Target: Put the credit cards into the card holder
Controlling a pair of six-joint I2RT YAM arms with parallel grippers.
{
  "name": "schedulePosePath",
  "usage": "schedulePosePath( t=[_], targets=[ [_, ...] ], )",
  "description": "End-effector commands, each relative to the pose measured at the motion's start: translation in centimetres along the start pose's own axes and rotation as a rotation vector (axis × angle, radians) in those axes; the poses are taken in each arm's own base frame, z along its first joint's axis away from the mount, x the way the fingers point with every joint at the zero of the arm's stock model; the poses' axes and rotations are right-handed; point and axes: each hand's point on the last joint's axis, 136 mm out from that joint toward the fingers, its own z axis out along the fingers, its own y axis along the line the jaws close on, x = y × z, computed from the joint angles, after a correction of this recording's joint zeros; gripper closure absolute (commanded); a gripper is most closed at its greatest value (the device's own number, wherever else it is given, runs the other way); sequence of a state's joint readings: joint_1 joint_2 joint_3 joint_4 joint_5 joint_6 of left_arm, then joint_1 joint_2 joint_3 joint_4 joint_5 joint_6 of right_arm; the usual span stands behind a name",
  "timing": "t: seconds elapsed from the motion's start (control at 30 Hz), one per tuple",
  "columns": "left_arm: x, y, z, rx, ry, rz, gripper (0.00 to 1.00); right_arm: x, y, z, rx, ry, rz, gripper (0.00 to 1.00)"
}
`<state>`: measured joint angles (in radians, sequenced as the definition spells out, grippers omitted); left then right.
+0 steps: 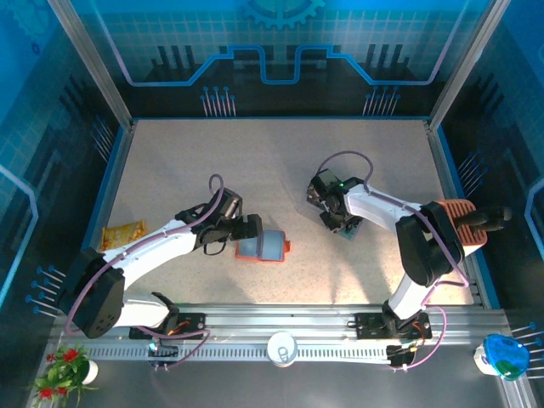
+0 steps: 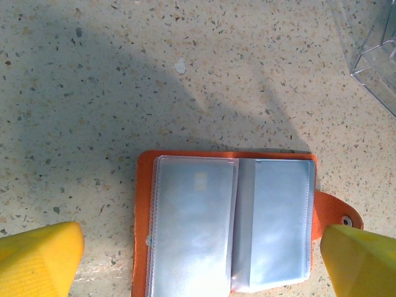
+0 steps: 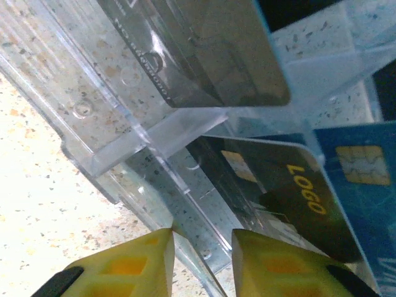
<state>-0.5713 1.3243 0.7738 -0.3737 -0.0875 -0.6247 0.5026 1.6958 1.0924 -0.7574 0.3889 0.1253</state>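
Left tool (image 2: 198, 263) hangs wide open above the card holder (image 2: 272, 216).

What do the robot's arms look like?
The left arm and right arm are white tubes with chunky black joints and thin purple cables looping along them. The left tool and right tool have blocky yellow fingers.

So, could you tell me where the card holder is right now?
In the top view the card holder lies open on the table, left of centre, right by the left end effector.
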Motion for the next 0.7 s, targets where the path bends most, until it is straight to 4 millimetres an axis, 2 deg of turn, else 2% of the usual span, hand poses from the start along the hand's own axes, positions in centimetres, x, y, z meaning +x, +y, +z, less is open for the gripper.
schedulePosePath(
  t=[0.0,0.17,0.5,0.67],
  targets=[
    [0.0,-0.1,0.0,0.002,0.020,0.017,0.01,0.5,-0.1,-0.4,-0.026,-0.009,0.018,0.72],
    [0.1,-0.2,0.1,0.003,0.024,0.017,0.01,0.1,-0.3,-1.5,-0.033,-0.039,0.024,0.74],
    [0.1,-0.1,0.1,0.003,0.026,0.020,0.01,-0.5,0.2,-2.7,-0.078,-0.068,-0.005,0.95],
    [0.1,-0.1,0.1,-0.001,0.026,0.026,0.01,-1.3,0.6,-5.0,-0.113,-0.122,-0.031,1.00]
  ],
)
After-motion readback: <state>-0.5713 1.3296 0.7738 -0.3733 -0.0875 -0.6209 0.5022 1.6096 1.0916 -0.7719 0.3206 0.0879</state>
